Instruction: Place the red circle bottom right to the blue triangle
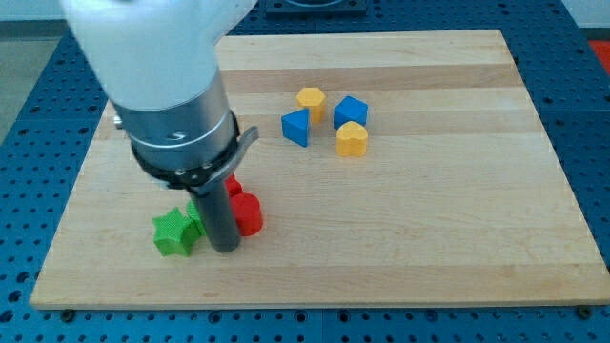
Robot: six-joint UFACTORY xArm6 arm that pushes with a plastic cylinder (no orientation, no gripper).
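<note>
The red circle (249, 213) lies at the lower left of the wooden board (410, 219), partly hidden by my rod. A second red block (233, 185) peeks out just above it. My tip (226, 248) rests on the board just left of the red circle, touching or nearly touching it. The blue triangle (296, 127) lies at the upper middle, far up and to the right of my tip.
A green star (172, 232) lies just left of my tip, with another green block (197, 211) behind the rod. A yellow hexagon (310, 99), a blue cube (351, 111) and a yellow heart-like block (352, 139) cluster right of the blue triangle.
</note>
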